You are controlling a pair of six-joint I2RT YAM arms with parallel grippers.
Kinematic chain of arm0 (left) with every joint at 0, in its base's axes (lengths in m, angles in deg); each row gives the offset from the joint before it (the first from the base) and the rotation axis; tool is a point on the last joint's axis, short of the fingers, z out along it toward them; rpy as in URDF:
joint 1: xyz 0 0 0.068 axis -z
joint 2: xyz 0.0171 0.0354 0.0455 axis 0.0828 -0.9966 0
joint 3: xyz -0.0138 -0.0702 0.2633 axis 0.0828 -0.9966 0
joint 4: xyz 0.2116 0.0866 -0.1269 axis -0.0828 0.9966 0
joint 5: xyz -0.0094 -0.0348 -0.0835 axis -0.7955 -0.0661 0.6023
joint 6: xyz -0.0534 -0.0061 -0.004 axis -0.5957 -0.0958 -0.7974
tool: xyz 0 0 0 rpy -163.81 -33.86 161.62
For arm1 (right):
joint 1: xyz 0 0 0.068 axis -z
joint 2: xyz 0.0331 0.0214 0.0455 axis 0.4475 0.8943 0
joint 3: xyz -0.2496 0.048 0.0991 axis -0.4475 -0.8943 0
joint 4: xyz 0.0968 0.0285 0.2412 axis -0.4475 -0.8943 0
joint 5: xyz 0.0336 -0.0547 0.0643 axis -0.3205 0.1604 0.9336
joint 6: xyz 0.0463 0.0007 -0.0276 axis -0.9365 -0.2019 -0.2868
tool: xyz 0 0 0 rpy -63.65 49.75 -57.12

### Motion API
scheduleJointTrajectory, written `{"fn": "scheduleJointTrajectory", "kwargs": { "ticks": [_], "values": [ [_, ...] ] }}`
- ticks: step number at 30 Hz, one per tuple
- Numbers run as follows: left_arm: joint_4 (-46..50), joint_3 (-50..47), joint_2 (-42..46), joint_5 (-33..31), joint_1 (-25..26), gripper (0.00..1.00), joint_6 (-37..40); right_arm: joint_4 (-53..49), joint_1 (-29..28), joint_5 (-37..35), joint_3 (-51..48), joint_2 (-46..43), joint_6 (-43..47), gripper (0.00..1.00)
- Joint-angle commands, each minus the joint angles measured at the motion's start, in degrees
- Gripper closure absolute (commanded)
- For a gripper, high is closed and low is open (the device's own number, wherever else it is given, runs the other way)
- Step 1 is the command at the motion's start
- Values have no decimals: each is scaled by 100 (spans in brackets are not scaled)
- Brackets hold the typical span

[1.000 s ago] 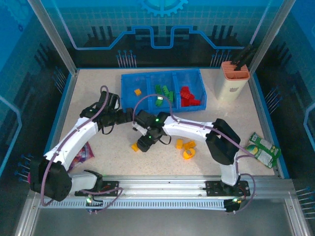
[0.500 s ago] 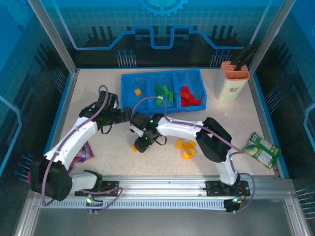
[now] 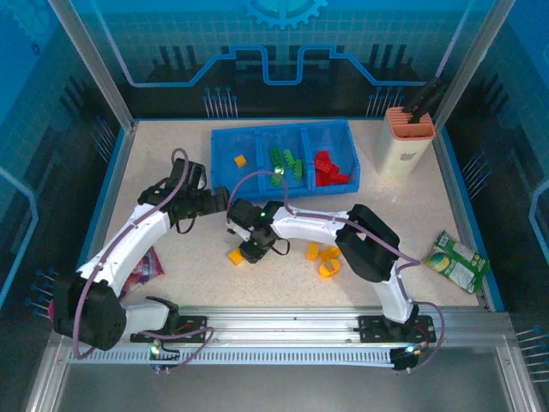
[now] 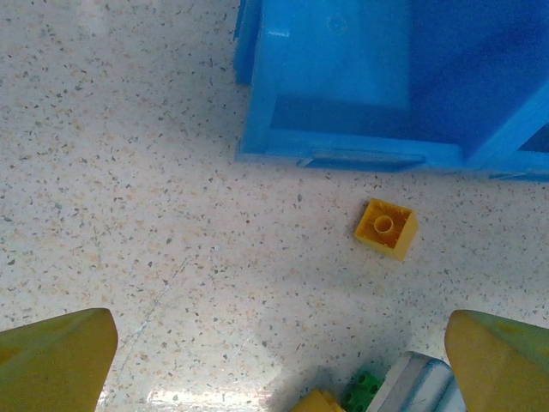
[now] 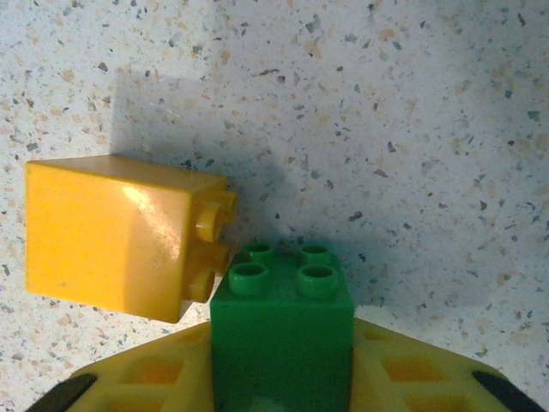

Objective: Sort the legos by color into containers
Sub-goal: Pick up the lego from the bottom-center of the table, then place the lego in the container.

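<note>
My right gripper [image 5: 283,365] is shut on a green lego [image 5: 283,322], studs pointing away, just above the table. A yellow lego [image 5: 120,236] lies on its side touching it at the left. From above, the right gripper [image 3: 250,249] is in front of the blue tray [image 3: 225,144], whose containers hold an orange lego [image 3: 240,160], green legos [image 3: 286,163] and red legos [image 3: 330,167]. My left gripper [image 4: 279,365] is open over bare table, near a small yellow lego [image 4: 387,227] in front of the tray wall [image 4: 343,146].
Three orange-yellow legos [image 3: 322,257] lie on the table right of the right gripper. A cream holder with an orange top [image 3: 407,142] stands at the back right. A snack packet [image 3: 459,260] lies at the right edge, another [image 3: 146,268] by the left arm.
The right gripper's fingers have come together on the green lego. The right arm's elbow has swung left. The left arm has stayed put.
</note>
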Motion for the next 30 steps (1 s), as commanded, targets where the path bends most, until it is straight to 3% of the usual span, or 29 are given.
{"fn": "scheduleJointTrajectory", "kwargs": {
  "ticks": [1,16,23,30],
  "values": [
    [-62,72,73,482,50,1,41,-231,175,-99,-178,197,-59,68],
    [-74,78,20,478,33,1,18,-803,841,-160,-309,-991,225,75],
    [206,10,134,170,36,1,50,-693,1334,-424,539,-733,679,74],
    [220,-395,230,374,100,1,-264,-153,1920,-550,1534,-108,907,74]
  ]
}}
